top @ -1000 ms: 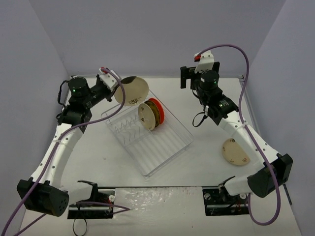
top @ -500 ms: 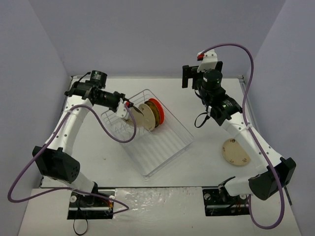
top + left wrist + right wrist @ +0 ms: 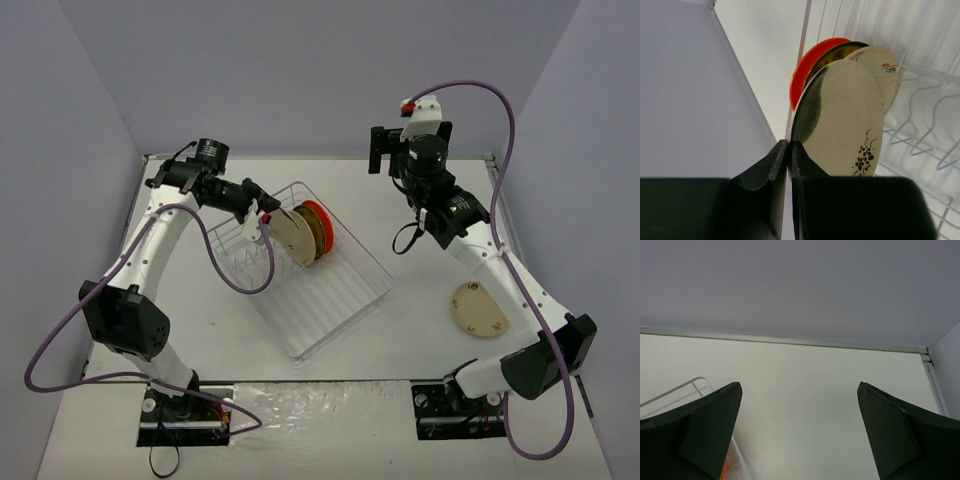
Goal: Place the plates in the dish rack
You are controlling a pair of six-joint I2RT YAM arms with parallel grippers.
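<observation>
Four plates stand on edge at the 12 o'clock end of the dish rack (image 3: 385, 290): the orange-red plate (image 3: 812, 60) at the back, the mustard plate (image 3: 840, 50) against it, a cream plate (image 3: 880, 60), then the flowered cream plate (image 3: 845, 120) in front. My left gripper (image 3: 789, 160) is pinched on that front plate's rim from the 9 o'clock side, jaws nearly touching. I judge the edge grip holds it vertical so it can slot between the prongs (image 3: 911, 107). The last cream plate (image 3: 478, 308) lies flat on the table (image 3: 400, 350) at 4 o'clock from the rack, within the right arm's reach. My right gripper (image 3: 799, 390) hangs high, fingers spread wide with nothing between them, parked clear of the rack, I think.
</observation>
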